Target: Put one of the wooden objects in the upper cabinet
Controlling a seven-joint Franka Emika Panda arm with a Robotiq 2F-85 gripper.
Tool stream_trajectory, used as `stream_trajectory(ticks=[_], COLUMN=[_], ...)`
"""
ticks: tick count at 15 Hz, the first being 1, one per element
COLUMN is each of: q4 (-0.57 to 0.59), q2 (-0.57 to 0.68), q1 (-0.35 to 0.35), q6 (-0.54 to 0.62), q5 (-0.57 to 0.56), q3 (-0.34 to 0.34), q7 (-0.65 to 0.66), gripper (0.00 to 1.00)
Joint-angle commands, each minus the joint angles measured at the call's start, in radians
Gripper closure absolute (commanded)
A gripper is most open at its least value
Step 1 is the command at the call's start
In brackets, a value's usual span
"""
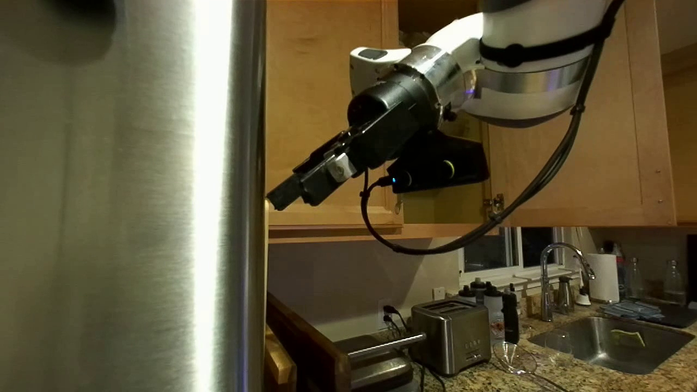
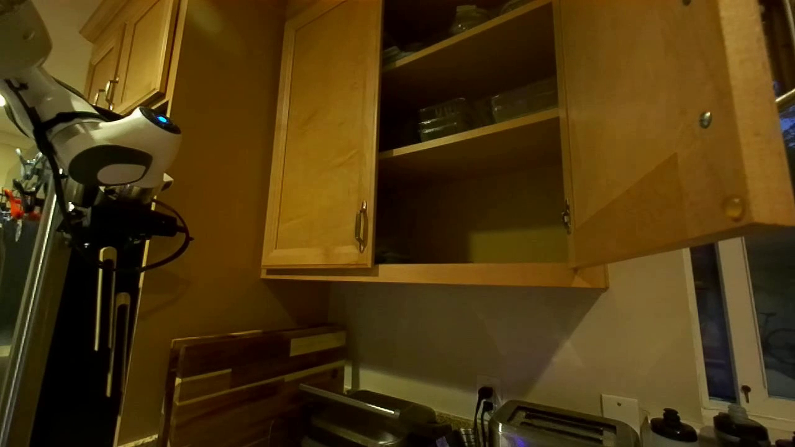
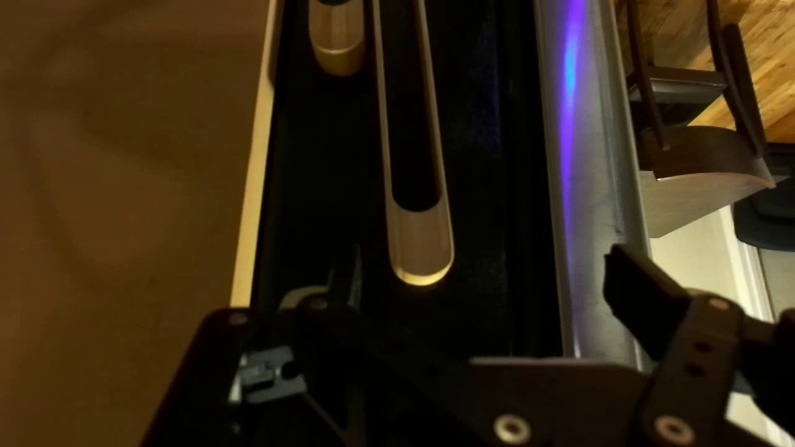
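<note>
Two slim wooden loops stand out against the black side of the fridge. In an exterior view they are the nearer-left loop (image 2: 99, 310) and the lower one (image 2: 123, 301). In the wrist view one loop (image 3: 422, 248) lies ahead between the open fingers, apart from both; the other loop (image 3: 338, 49) is farther up. My gripper (image 3: 484, 273) is open and empty; in an exterior view the gripper (image 1: 279, 198) is by the fridge edge, pointing down and left. The upper cabinet (image 2: 435, 273) has its left door shut and right door open; it also shows behind the arm (image 1: 326, 109).
The steel fridge (image 1: 136, 218) stands close by the gripper. An oak side panel (image 2: 211, 217) lies between fridge and cabinet. The open cabinet door (image 2: 658, 143) juts out. Dark boards (image 2: 248, 379), a toaster (image 1: 452, 337) and bottles (image 1: 495, 310) stand on the counter below.
</note>
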Motion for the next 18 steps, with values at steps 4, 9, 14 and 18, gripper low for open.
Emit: stream_trajectory(ticks=[4,9,14,18], q4=[0.070,0.090,0.090,0.088], q2=[0.081,0.104,0.097,0.092], q1=[-0.027,-0.066,-0.102,-0.119], q6=[-0.060,-0.067,-0.061,-0.072], q5=[0.139,0.154,0.152,0.153], q3=[0.003,0.034,0.062,0.078], q7=[-0.116,-0.175,-0.222,-0.243], gripper=[0.00,0.33,0.66,0.91])
